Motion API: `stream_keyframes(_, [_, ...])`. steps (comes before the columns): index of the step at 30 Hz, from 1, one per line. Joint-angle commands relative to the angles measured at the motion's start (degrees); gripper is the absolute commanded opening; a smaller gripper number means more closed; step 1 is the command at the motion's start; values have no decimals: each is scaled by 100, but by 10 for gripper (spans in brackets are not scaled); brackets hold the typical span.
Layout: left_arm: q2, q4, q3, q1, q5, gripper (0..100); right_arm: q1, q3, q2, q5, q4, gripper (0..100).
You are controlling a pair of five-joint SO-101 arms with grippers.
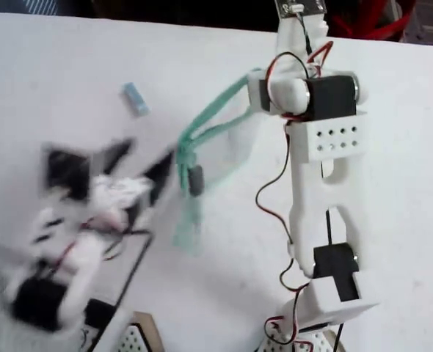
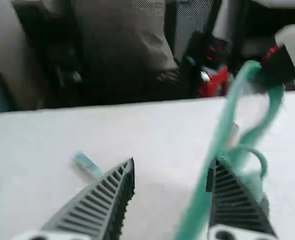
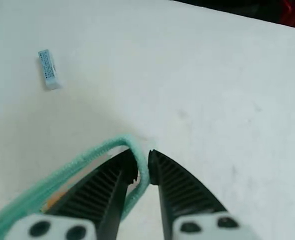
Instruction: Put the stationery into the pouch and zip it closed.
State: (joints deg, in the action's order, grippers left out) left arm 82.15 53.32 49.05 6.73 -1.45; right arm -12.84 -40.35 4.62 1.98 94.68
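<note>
The pouch (image 1: pixel 220 147) is clear with a green zip edge (image 2: pixel 222 145) and hangs partly lifted off the white table. My right gripper (image 1: pixel 255 92) is shut on that green edge (image 3: pixel 107 150) at the pouch's far end. A dark item (image 1: pixel 195 180) shows at the pouch's lower part. My left gripper (image 1: pixel 143 165), blurred in the high view, stands open just left of the pouch. In the left wrist view, the green edge runs past the inner side of one finger (image 2: pixel 232 200) of that gripper (image 2: pixel 173 165). A small blue eraser (image 1: pixel 134 99) (image 2: pixel 86 164) (image 3: pixel 48 69) lies on the table beyond it.
The left arm's black and white parts and a wooden perforated base (image 1: pixel 139 334) sit at the table's near left. The right arm's white links (image 1: pixel 323 191) stretch along the right side. Dark furniture (image 2: pixel 137 50) stands past the table's far edge.
</note>
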Motion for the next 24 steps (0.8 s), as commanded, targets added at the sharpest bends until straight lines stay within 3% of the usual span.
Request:
stream_keyframes(1, [286, -246, -527, -1323, 229, 207, 66, -53, -303, -141, 92, 19])
stream_keyframes(4, [-259, -378, -853, -2079, 229, 203, 40, -53, -303, -132, 136, 19])
stream_keyframes(6, [-998, -378, -1169, -2237, 211, 203, 66, 0, -303, -132, 136, 19])
stream_keyframes(14, [-5648, -378, -3402, -1754, 132, 203, 22, 800, -365, -132, -268, 19])
stream_keyframes(17, [-7345, -316, -4510, -1640, -422, 212, 22, 897, -365, -132, -303, 19])
stream_keyframes(24, [-10730, 721, -7455, -1244, -1213, 231, 57, 914, -347, -123, -303, 19])
